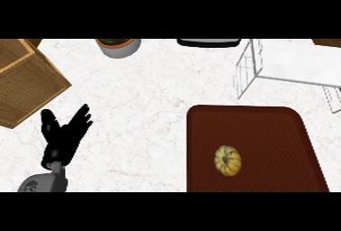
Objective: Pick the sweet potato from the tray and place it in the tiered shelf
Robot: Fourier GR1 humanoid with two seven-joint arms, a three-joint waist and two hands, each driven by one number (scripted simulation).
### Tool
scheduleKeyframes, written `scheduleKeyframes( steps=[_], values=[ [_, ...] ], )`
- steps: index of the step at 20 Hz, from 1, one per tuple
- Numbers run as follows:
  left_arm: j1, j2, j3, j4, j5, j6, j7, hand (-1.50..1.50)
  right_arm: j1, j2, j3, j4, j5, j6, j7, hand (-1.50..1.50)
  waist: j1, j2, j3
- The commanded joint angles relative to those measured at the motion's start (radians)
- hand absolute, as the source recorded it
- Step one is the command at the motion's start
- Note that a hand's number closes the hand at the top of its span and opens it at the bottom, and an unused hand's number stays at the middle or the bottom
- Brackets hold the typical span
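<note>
A yellowish, ridged, round vegetable [228, 160], the sweet potato of the task, lies on a dark red tray [266, 122] at the lower right of the counter. Behind the tray, at the upper right, stands the white wire tiered shelf [293, 63]; nothing shows on its visible level. My left hand [61, 135] rests at the lower left, fingers straight and spread upward, far from the tray and holding nothing. My right hand does not show in the head view.
A woven wicker box [26, 81] stands at the far left, just above my left hand. A grey pot with soil [118, 46] sits at the back, and a dark object [208, 42] lies at the back edge.
</note>
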State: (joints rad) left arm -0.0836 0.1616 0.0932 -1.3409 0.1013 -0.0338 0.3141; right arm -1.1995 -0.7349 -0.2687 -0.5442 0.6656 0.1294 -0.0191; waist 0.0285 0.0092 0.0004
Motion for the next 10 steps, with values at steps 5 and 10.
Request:
scheduleKeyframes(
  steps=[5, 10],
  values=[
    [0.063, -0.009, -0.001, -0.034, -0.006, -0.006, -0.04, 0.0, -0.043, -0.023, -0.001, 0.093, 0.02, -0.017, -0.074, 1.5, -0.001, -0.003, 0.0],
    [0.013, 0.001, 0.012, 0.011, -0.002, -0.008, -0.02, 0.0, -0.076, 0.023, -0.079, 0.113, -0.042, -0.074, 0.025, 1.5, -0.004, 0.0, -0.001]
  ],
)
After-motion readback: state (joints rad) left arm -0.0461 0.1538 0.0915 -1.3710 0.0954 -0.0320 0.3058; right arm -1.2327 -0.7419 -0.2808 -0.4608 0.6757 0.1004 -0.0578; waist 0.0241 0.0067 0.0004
